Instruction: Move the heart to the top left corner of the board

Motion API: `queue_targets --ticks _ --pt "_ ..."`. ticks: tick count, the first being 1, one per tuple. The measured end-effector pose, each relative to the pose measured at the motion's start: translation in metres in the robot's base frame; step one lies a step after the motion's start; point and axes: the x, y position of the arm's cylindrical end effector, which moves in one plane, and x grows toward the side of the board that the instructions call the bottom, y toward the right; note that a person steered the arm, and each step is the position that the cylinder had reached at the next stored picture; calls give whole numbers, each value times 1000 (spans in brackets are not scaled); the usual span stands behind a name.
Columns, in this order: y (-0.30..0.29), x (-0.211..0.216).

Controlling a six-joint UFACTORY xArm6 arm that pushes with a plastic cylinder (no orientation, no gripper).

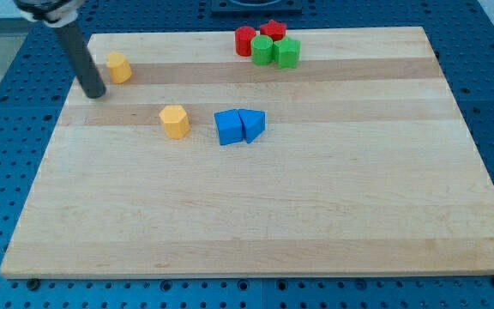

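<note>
Resting on the pale wooden board, my tip sits just left of the small yellow heart-shaped block near the view's top left corner; we carry no claw, only a rod. Further right we see a yellow hexagonal block, then a blue cube touching a blue triangular block.

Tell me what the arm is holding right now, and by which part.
Nothing is held. My tip rests on the board just left of the yellow block, apparently apart.
</note>
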Motion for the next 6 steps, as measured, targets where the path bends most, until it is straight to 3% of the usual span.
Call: queue_targets --ticks 2,5,6 --pt "-10 -67" --pt "29 -55" --pt "35 -82"
